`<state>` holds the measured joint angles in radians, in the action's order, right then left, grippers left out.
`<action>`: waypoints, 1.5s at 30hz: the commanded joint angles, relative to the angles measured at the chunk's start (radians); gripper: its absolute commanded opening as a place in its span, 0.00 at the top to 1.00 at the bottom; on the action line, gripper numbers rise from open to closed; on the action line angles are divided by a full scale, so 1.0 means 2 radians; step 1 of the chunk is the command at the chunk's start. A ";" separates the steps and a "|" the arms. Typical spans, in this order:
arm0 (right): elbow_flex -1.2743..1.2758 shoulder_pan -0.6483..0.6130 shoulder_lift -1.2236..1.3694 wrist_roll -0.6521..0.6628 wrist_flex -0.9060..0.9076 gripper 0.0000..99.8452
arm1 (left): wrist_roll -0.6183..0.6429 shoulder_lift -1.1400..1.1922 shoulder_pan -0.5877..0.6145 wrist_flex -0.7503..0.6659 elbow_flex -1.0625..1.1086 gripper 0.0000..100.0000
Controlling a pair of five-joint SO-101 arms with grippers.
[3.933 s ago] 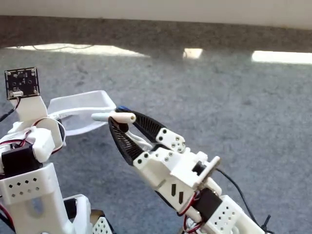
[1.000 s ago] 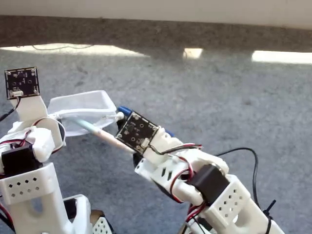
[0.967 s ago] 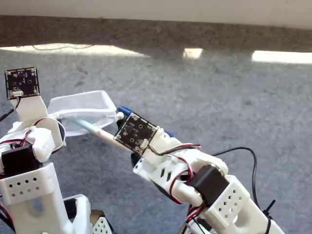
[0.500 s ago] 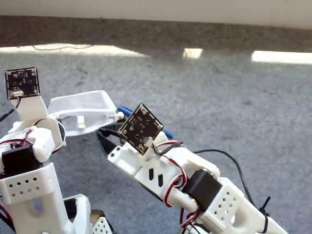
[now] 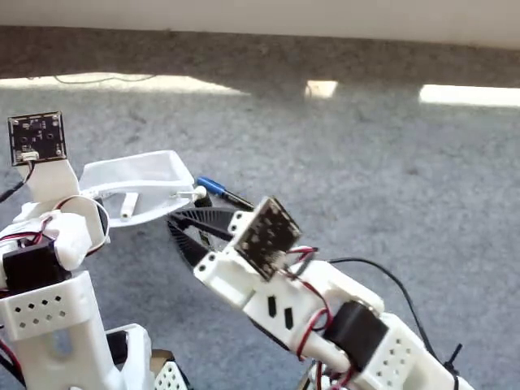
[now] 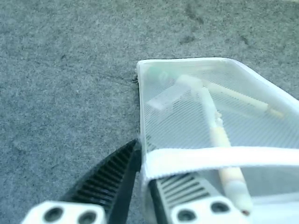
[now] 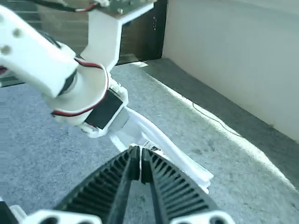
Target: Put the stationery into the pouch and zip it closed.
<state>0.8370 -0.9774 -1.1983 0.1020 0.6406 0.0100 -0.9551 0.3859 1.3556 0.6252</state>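
Observation:
The translucent white pouch [image 5: 142, 172] hangs open-mouthed above the grey carpet, with my left gripper [image 6: 140, 150] shut on its rim. Inside it lie a white pen [image 6: 218, 135], a second thin pen [image 6: 240, 99] and a small pale block [image 6: 166, 98]. From above, a white pen [image 5: 128, 205] shows through the pouch wall. A blue pen [image 5: 213, 188] lies on the carpet just right of the pouch. My right gripper [image 5: 173, 221] sits close beside the pouch's near right corner, its black fingers together with nothing between them; its tips [image 7: 140, 151] point at the pouch [image 7: 161, 142].
The left arm's white body [image 5: 49, 244] stands at the near left, its wrist [image 7: 81, 91] close ahead of my right gripper. Grey carpet [image 5: 390, 187] stretches open to the right and back, up to a pale wall.
My right gripper carried a white pen into the pouch's mouth and let it go; the pen now lies inside. The right arm has moved down a little, with its wrist turned.

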 commanded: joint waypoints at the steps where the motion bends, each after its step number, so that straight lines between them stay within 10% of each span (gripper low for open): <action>1: -0.003 0.052 -0.020 -0.005 0.010 1.00 | -0.001 -0.017 0.021 -0.009 -0.004 0.99; 22: -0.012 0.119 0.170 0.005 0.017 0.99 | 0.013 -0.016 0.194 -0.026 -0.007 0.99; 45: -0.212 0.166 0.536 0.074 0.019 0.82 | 0.013 -0.015 0.198 -0.022 -0.003 0.99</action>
<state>0.4902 -0.6552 -0.1580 0.1849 0.6774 0.0238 -0.9567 0.7710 1.3311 0.6252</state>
